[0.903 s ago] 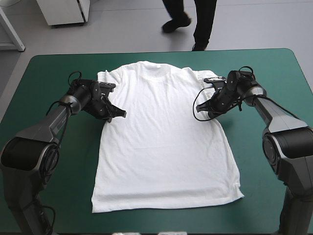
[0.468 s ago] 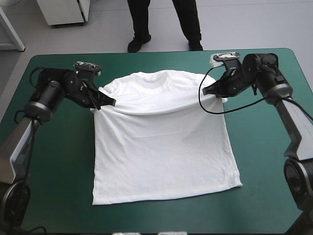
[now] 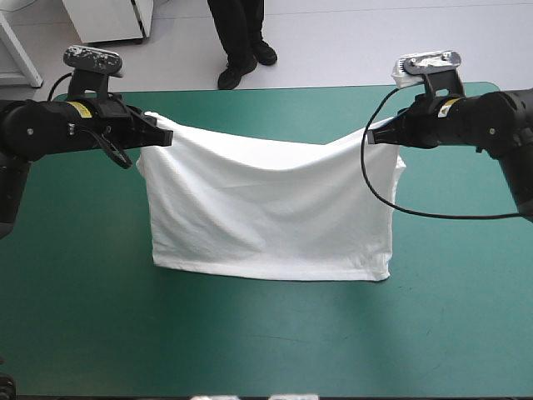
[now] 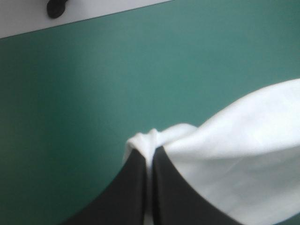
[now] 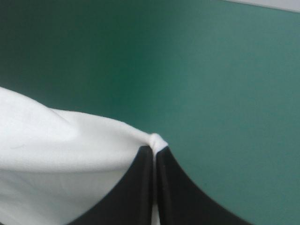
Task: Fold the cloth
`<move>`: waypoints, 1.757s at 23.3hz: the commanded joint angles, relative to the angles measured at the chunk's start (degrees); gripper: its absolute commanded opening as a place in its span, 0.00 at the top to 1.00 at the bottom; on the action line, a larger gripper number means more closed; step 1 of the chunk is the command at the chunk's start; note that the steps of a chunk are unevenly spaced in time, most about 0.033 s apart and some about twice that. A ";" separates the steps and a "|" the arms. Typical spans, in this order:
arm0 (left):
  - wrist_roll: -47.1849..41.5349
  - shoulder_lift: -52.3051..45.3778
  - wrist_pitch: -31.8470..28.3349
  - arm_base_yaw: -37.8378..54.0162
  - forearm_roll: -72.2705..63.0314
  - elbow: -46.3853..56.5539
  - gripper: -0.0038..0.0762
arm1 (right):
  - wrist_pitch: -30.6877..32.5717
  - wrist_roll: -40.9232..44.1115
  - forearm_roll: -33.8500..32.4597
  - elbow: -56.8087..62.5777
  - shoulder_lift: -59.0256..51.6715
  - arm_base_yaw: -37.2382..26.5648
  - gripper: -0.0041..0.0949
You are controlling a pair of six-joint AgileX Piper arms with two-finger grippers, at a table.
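White short-sleeved cloth T-shirt hangs over the centre of the teal-green covered desk, hem resting toward six o'clock. Black-fingered left claw at ten and right claw at two each pinch a shoulder tight. Seemingly the first fold; next, carry the shoulders down to the hem.

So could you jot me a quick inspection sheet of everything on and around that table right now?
surface: teal-green cover, bare around the garment.
job's things: one white T-shirt, lifted by two upper corners, sagging in the middle, its lower edge down by the cover.
clutter: nothing seen.
grippers: left tool shut on one corner of the T-shirt; right tool shut on the other corner; both raised above the far half of the table.
cables: nothing seen beyond the arms' own.
surroundings: a person standing at the table's far edge.
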 commanded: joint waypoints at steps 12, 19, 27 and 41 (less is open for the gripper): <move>0.90 7.41 -12.34 -0.23 -4.85 -15.92 0.96 | -13.43 0.62 -0.75 -15.25 3.63 0.03 0.98; 1.28 25.02 -17.10 0.65 -8.91 -37.04 0.96 | -15.80 -2.22 7.96 -37.23 21.16 -6.90 0.98; 5.41 26.64 -8.68 7.98 -21.28 -31.02 0.96 | -8.78 -6.26 11.25 -25.61 22.34 -11.38 0.98; 6.52 18.77 1.68 4.83 -21.39 1.30 0.96 | -7.20 -8.67 10.94 6.64 12.19 -7.38 0.98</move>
